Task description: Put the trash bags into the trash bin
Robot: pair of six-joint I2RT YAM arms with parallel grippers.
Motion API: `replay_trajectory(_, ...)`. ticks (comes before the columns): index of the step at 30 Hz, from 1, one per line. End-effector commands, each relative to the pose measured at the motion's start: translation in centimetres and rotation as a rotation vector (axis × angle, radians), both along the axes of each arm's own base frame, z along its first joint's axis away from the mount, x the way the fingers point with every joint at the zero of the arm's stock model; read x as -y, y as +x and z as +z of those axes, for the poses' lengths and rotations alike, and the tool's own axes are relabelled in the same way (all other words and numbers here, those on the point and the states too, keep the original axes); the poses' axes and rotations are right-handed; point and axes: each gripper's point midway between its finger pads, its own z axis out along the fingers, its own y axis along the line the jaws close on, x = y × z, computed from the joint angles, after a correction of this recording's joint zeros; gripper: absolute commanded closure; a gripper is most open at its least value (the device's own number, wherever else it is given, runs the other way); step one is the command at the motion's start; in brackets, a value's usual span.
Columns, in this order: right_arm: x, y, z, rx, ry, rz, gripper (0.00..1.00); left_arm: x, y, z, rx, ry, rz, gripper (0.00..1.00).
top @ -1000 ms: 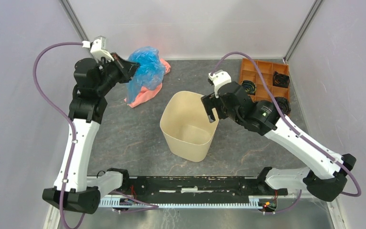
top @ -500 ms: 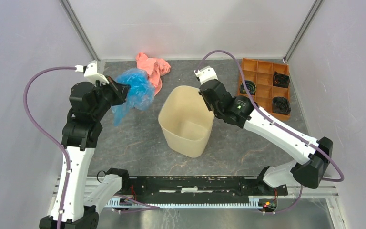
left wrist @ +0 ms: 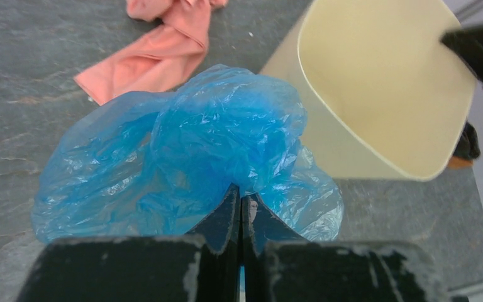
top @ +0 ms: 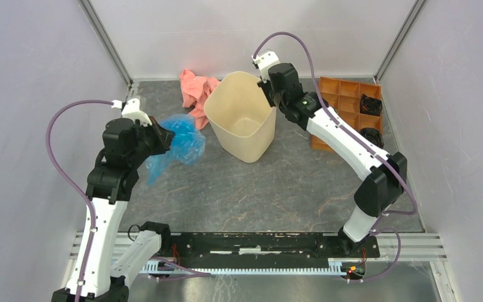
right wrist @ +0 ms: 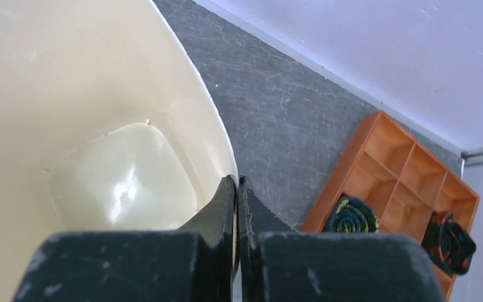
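A crinkly blue trash bag (top: 181, 143) (left wrist: 182, 148) bulges out from my left gripper (top: 162, 137) (left wrist: 239, 190), which is shut on a pinch of its plastic, left of the trash bin. The cream trash bin (top: 239, 113) (left wrist: 377, 82) (right wrist: 69, 94) stands tilted at the back middle of the table. My right gripper (top: 269, 94) (right wrist: 236, 182) is shut on the bin's right rim, one finger inside the wall and one outside. Nothing lies inside the bin.
A pink-salmon cloth (top: 196, 91) (left wrist: 163, 50) lies crumpled at the back, just left of the bin. An orange compartment tray (top: 346, 104) (right wrist: 402, 170) with dark coiled items stands at the back right. Pale lavender-white walls close in the table on three sides.
The right gripper closed on the bin's rim and dragged the bin toward the back. The left gripper carried the blue bag off the cloth, nearer and lower.
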Motion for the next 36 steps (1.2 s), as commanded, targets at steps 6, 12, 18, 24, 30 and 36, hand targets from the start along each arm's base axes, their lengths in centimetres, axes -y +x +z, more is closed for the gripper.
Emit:
replay_trajectory(6,-0.1,0.5,4.8,0.034,-0.061,0.097,0.26,2.2,-0.7,-4.6,-0.127,0.058,-0.191,0.98)
replay_trajectory(12,4.1,-4.5,8.9,0.025,-0.037,0.009,0.03,6.6,-1.7,-8.2,-0.203,-0.036,-0.285,0.98)
replay_trajectory(18,2.2,-14.5,4.0,-0.074,0.140,0.284,0.02,15.1,-5.5,-13.2,-0.276,-0.050,-0.348,0.98)
replay_trajectory(24,1.3,-24.0,-5.5,-0.286,0.351,0.521,0.02,22.2,-9.6,-15.8,-0.280,-0.094,-0.434,0.98)
replay_trajectory(30,3.1,-26.3,-13.5,-0.398,0.379,0.438,0.02,26.5,-11.2,-18.3,-0.339,-0.116,-0.562,0.45)
replay_trajectory(36,1.4,-28.7,-17.2,-0.475,0.489,0.509,0.02,22.9,-12.4,-17.6,-0.321,-0.117,-0.554,0.13)
